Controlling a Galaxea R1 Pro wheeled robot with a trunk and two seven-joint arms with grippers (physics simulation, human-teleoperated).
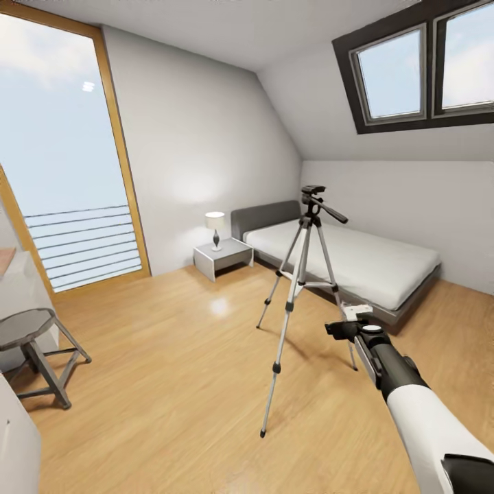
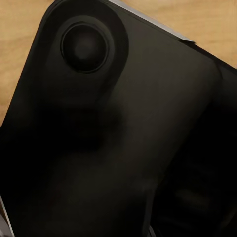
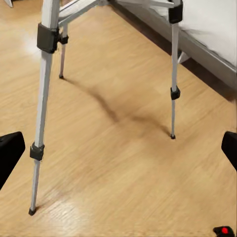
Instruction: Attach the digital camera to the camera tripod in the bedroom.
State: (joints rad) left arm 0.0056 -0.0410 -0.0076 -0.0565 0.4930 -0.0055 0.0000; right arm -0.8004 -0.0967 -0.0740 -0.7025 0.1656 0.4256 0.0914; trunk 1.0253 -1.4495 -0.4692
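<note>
The right gripper [image 3: 118, 148] stands released: in the right wrist view its two black fingertips [image 3: 10, 153] sit at the far left and far right edges of the frame, wide apart, with bare wood floor [image 3: 113, 163] between them. At the lower right corner of that view a small black shape with a red button shows, the top of the digital camera [image 3: 223, 231]; how it rests cannot be told. In the head view the right arm [image 1: 412, 405] reaches from the lower right corner toward the centre, white sleeve and black wrist, its gripper end just beside the tripod's near right leg.

The left wrist view is taken up by a dark, rounded black body with a circular knob at the upper left and a strip of floor along the top edge; whether the left gripper is released or clenched cannot be told.

The camera tripod [image 1: 305, 274] stands upright in the middle of the head view, silver legs spread on the floor, black head and pan handle on top. Behind it, right of centre, lies the bed [image 1: 357, 264] with a white mattress. A nightstand [image 1: 223, 257] with a lamp [image 1: 215, 226] sits left of the bed. A skylight [image 1: 418, 65] fills the upper right, a tall window [image 1: 62, 158] the upper left, and a stool [image 1: 38, 346] stands at the lower left.
</note>
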